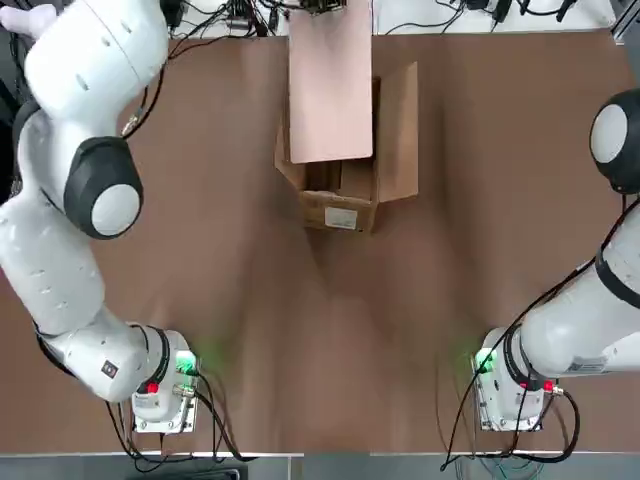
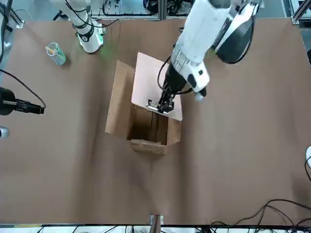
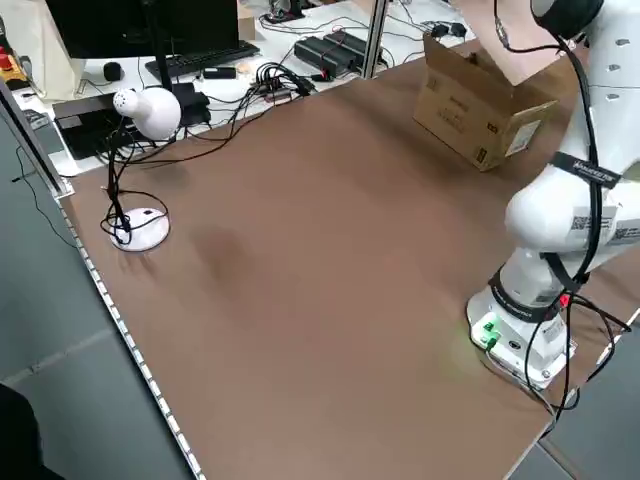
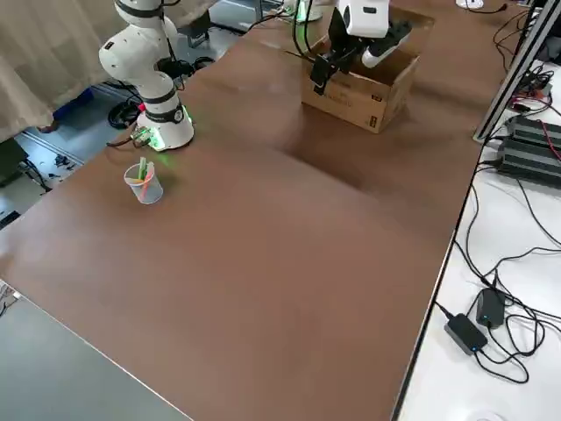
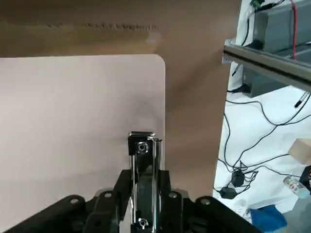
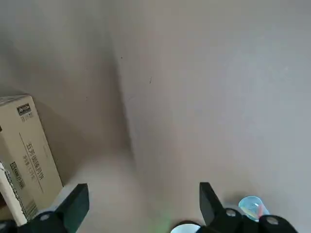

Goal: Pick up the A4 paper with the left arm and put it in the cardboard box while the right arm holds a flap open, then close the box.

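Note:
The cardboard box [image 1: 345, 195] stands open at the far middle of the table, its white label [image 1: 341, 218] facing the robot. The pinkish A4 paper [image 1: 330, 85] hangs tilted over the box's opening. My left gripper [image 2: 164, 103] is shut on the silver clip [image 5: 142, 145] at the sheet's far end. One long flap [image 2: 119, 99] stands out sideways on the right arm's side, and nothing holds it. My right gripper [image 6: 141, 208] hovers open over bare table, away from the box [image 6: 22, 155], with nothing between its fingers.
A clear plastic cup [image 2: 56, 53] with something in it stands near the right arm's base [image 2: 91, 40]. A white lamp [image 3: 148, 110] and cables sit at a table edge. The left arm's large elbow [image 1: 100, 185] hangs over the table's left side.

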Motion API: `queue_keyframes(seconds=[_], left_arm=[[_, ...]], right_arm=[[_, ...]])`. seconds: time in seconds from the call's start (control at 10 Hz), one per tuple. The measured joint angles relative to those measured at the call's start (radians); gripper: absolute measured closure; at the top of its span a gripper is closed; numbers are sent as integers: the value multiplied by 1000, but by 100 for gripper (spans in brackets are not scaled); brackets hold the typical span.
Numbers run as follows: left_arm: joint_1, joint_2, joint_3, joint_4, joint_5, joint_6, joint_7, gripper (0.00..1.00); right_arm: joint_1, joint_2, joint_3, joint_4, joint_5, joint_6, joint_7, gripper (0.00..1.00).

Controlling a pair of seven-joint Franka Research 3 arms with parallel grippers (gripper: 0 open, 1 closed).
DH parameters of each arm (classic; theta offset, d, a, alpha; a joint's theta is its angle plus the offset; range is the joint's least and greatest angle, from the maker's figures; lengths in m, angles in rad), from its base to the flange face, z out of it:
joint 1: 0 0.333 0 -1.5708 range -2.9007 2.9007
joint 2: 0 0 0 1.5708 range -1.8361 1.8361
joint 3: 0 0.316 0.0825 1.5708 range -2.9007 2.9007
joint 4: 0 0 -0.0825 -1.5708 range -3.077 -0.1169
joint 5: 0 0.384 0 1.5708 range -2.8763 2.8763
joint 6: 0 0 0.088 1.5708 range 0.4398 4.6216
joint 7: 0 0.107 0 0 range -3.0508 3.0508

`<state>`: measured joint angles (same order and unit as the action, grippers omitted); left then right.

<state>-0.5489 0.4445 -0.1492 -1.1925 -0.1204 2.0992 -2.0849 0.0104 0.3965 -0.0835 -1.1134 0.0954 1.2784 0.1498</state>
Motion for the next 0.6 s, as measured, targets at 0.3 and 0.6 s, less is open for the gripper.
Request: queue_keyframes(seconds=[0.3, 0.6], left_arm=[[-48, 62, 55, 1, 0, 88, 0, 71], [-97, 94, 145, 1, 0, 113, 0, 71]], right_arm=[[-8, -1, -2, -5, -1, 0, -10, 0], [-23, -1, -3, -16, -1, 2, -59, 0]])
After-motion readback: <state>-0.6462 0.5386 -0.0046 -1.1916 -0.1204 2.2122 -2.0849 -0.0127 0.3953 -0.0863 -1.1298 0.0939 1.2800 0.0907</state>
